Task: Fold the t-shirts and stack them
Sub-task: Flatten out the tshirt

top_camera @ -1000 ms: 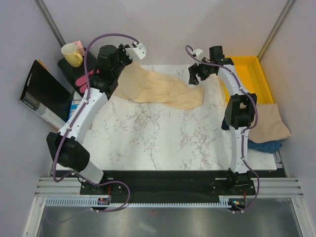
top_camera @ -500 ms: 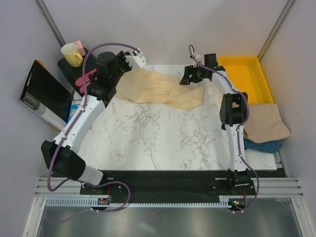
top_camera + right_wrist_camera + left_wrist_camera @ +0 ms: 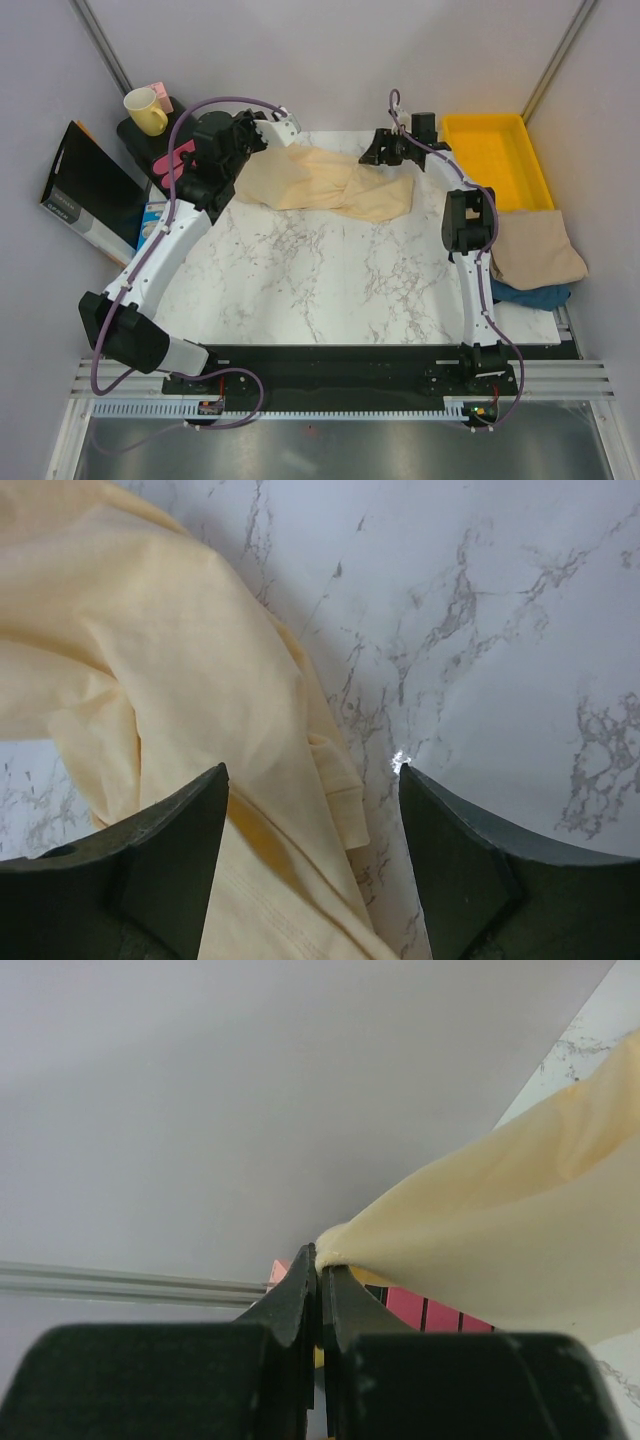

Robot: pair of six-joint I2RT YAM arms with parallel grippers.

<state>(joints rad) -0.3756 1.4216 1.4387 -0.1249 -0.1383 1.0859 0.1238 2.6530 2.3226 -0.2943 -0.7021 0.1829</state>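
Top view first. I count three t-shirts. The cream t-shirt (image 3: 320, 185) is bunched in a long twisted heap along the far edge of the marble table (image 3: 320, 290). The beige t-shirt (image 3: 535, 250) sits folded-ish at the right edge, on top of one blue t-shirt. There's one yellow tray (image 3: 497, 160) at the far right corner, and all I can see in it is its own yellow bottom. There's also one yellow mug (image 3: 146, 110) off the far left corner and one black box (image 3: 85, 190) leaning against the left wall. Two arms are both reaching to the far side. The left gripper (image 3: 258, 145) is at the left end of the cream t-shirt and the right gripper (image 3: 378, 152) is just over its far right part. Plain grey walls all round.

Left wrist cam: the left gripper (image 3: 320, 1260) is pinched tight on a little corner of the cream t-shirt (image 3: 500, 1230), and the cloth is stretched away to the right. Behind it is grey wall, a sliver of marble table (image 3: 600, 1030) at the top right, and something pink (image 3: 440, 1315) below the cloth.

Right wrist cam: the right gripper (image 3: 312, 775) has its jaws spread wide with nothing between them. It's hanging over the hemmed edge of the cream t-shirt (image 3: 150, 660), with bare marble table (image 3: 500, 630) on the right. Can't tell if the tips touch the cloth.
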